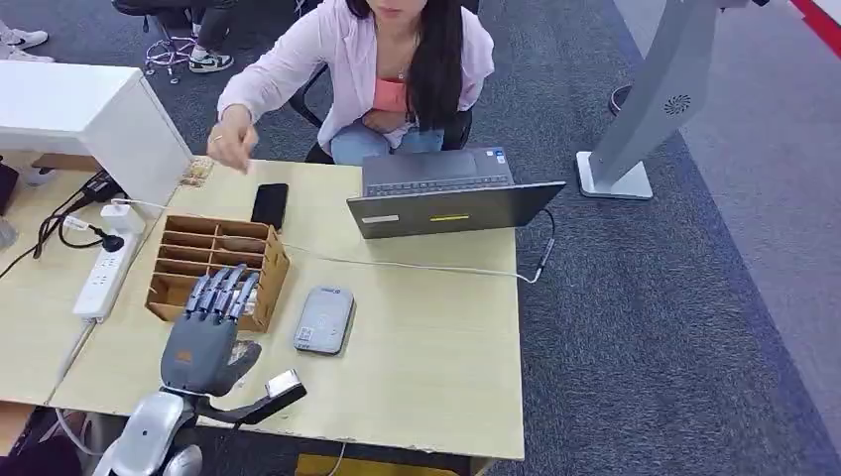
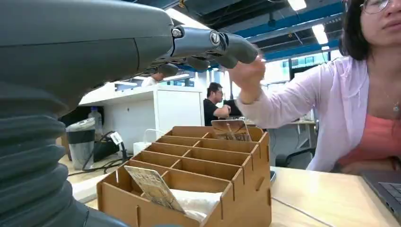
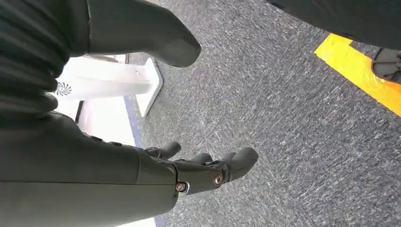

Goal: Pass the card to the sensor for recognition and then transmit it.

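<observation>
A wooden slotted organiser [image 1: 175, 260] stands on the table's left part. In the left wrist view a patterned card [image 2: 152, 186] leans in the organiser's [image 2: 239, 189] near compartment on white padding. A second card [image 2: 231, 129] stands upright in a far compartment. My left hand [image 1: 206, 335] hovers at the organiser's near edge with fingers [image 2: 213, 43] stretched out over it, holding nothing. The grey card sensor [image 1: 324, 319] lies flat on the table just right of that hand. My right hand [image 3: 208, 166] hangs over grey carpet, fingers loosely apart and empty.
A person sits across the table, one hand [image 1: 232, 149] raised beyond the organiser. A black phone [image 1: 269, 205], an open laptop [image 1: 446, 198] and a thin cable [image 1: 417, 266] lie behind the sensor. A power strip [image 1: 103, 275] and white cabinet [image 1: 94, 114] stand left.
</observation>
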`<state>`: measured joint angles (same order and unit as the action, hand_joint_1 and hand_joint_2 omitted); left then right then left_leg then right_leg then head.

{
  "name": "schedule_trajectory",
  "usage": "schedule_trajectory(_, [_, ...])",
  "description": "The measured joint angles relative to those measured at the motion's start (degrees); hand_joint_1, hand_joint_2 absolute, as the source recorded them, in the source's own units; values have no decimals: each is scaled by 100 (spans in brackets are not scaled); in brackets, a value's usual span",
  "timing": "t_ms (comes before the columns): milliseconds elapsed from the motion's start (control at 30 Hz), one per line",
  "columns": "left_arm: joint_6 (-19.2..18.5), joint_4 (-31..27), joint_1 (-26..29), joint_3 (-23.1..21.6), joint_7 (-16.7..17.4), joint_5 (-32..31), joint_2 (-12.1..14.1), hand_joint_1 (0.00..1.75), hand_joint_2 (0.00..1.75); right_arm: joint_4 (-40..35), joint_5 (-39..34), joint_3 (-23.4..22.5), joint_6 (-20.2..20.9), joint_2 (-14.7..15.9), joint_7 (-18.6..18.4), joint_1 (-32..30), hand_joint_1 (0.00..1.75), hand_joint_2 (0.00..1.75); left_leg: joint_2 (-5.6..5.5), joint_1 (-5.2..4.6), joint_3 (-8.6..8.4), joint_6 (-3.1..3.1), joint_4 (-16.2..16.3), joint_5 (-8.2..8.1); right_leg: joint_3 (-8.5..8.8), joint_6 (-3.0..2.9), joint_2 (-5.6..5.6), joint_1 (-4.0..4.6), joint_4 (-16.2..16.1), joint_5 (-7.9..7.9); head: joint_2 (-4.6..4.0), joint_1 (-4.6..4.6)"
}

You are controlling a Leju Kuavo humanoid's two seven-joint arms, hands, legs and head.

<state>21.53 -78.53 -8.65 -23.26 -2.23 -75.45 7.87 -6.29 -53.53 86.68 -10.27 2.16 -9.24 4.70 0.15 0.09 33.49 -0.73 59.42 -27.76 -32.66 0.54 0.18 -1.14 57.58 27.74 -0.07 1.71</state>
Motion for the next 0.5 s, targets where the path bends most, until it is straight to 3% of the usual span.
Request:
schedule_trajectory(267, [-22, -13, 47, 24, 103, -77, -2, 0, 175, 0, 7, 13, 5, -2, 17, 6, 0, 175, 0, -1, 0, 0, 0, 0, 0, 0, 0, -1, 0, 0, 0, -2])
schedule_trajectory(500, [-260, 229, -354, 433, 382, -131, 17, 0, 175, 0, 17, 135, 72, -2, 20, 30, 0, 175, 0, 0, -1, 3, 0, 5, 0, -1, 0, 0, 0, -1, 0, -2])
